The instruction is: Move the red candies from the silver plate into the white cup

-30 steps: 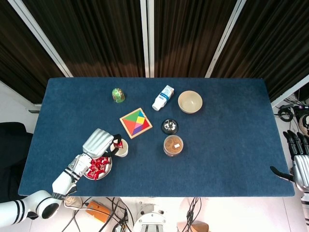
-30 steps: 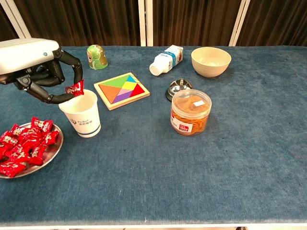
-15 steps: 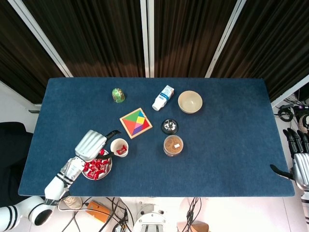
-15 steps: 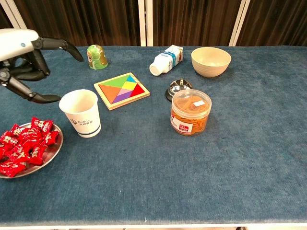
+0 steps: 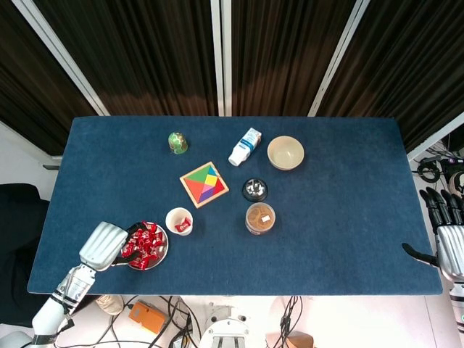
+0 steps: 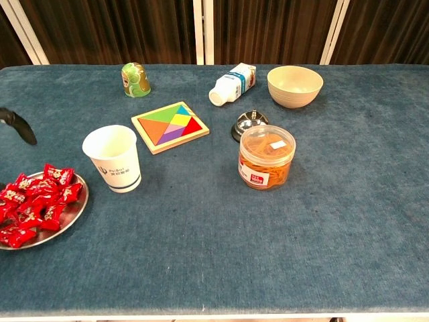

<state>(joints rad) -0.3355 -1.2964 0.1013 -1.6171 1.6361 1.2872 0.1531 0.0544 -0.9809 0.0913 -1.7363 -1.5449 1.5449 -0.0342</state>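
- Candy (image 5: 183,225) now lies inside the cup (image 5: 179,220), dropped a second ago.
- Left hand (image 5: 105,245) is back over the plate (image 5: 160,255), empty, fingers reaching toward the remaining candies (image 5: 145,243).

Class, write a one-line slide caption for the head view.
Left hand over the silver plate of red candies; one candy in the white cup.

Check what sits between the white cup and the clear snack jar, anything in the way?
Nothing: in both views only bare blue cloth runs from the white cup to the clear snack jar. The puzzle board and bell lie farther back.
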